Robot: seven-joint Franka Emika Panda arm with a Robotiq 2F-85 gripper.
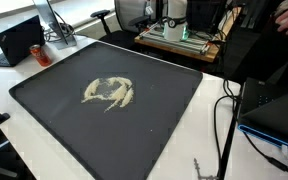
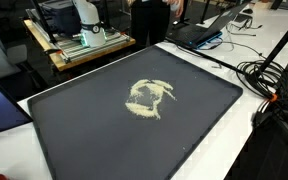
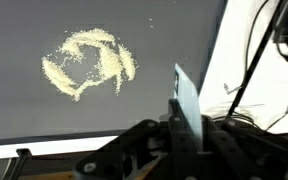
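Note:
A ring-shaped scatter of pale grains (image 1: pixel 109 93) (image 2: pixel 149 98) lies near the middle of a large dark tray (image 1: pixel 44 110) (image 2: pixel 74 140) in both exterior views. The wrist view shows the same grains (image 3: pixel 89 62) at upper left, well away from my gripper (image 3: pixel 184 128). My gripper is shut on a thin, pale flat card (image 3: pixel 187 98) that sticks out from between the dark fingers, over the tray's edge near the white table. The card's tip hangs clear of the grains. Neither exterior view shows my gripper.
Black cables (image 1: pixel 224 110) (image 2: pixel 274 80) trail over the white table (image 3: pixel 239 60) beside the tray. A laptop (image 1: pixel 19 40) stands past one corner. A wooden cart (image 2: pixel 84 48) with equipment is behind the tray. People stand at the back.

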